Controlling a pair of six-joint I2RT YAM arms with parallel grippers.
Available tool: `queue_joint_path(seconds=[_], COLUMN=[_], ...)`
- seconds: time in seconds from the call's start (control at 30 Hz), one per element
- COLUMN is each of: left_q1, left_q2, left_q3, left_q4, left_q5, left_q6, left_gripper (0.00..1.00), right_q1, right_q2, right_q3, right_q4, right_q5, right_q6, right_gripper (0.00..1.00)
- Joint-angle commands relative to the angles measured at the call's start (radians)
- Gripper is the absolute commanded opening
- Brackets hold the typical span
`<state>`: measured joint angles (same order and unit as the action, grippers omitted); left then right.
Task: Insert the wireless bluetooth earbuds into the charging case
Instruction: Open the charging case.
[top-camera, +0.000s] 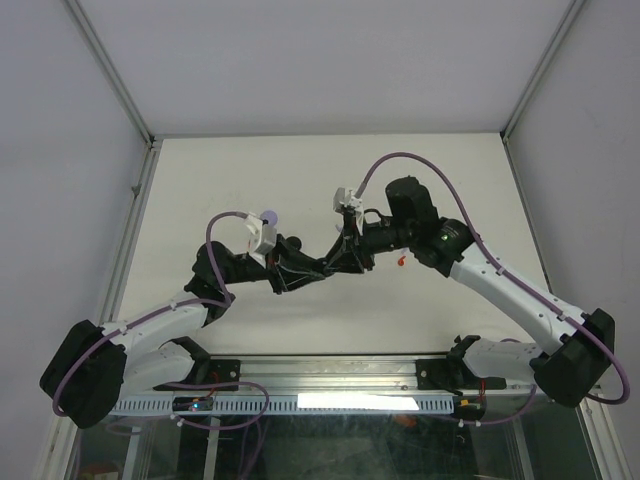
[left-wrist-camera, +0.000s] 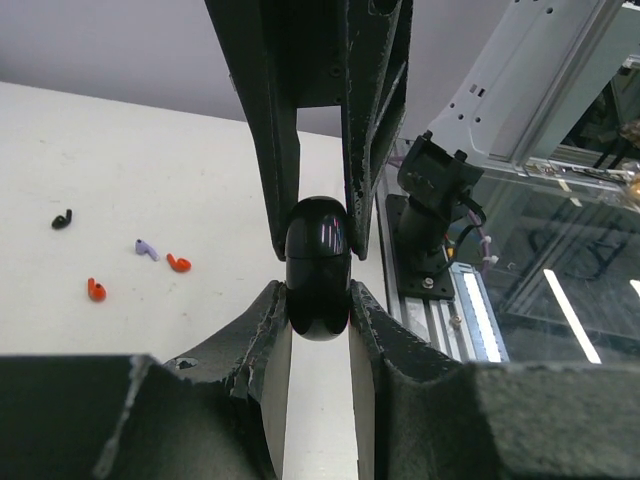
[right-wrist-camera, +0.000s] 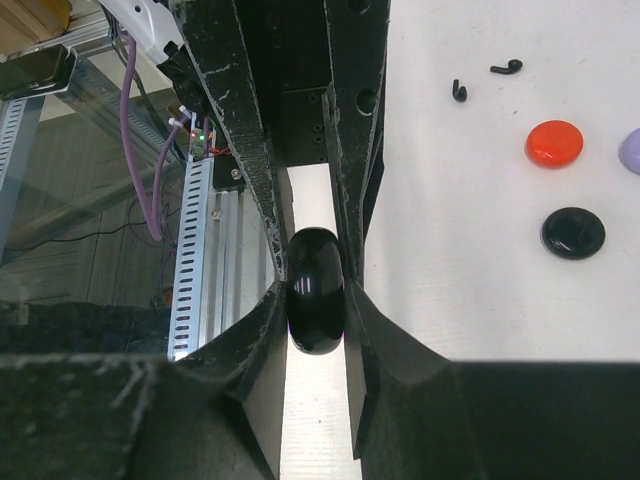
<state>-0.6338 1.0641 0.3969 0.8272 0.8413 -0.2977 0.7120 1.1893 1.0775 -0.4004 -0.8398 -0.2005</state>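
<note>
Left hand (left-wrist-camera: 318, 292) and right hand (right-wrist-camera: 316, 290) pinch one glossy black case (left-wrist-camera: 318, 250).

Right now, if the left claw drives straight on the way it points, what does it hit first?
Probably the right claw, nose to nose with it: both pinch the same black case, so the left claw seems to have little free travel. Exact depth is hard to judge.

Robot lab, walled white table (top-camera: 420, 180), aluminium rail (top-camera: 330, 378)
</note>
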Motion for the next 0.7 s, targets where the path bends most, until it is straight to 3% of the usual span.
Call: queue_joint_path(seconds=[0.0, 0.67], left_q1=[-0.006, -0.022], left_q2=[-0.034, -0.034], left_q3=[-0.038, -0.064], left_q4=[0.149, 0.127], left_q5=[0.053, -0.029], left_q6=[0.062, 0.154], left_gripper=[0.0, 0.0], right_q1=[-0.036, -0.05], right_q2=[-0.031, -0.032], right_q3=[0.044, 0.072], right_q4=[0.046, 0.011], right_q5=[0.143, 0.182], right_q6=[-0.006, -0.021], right_gripper=[0.27, 0.37])
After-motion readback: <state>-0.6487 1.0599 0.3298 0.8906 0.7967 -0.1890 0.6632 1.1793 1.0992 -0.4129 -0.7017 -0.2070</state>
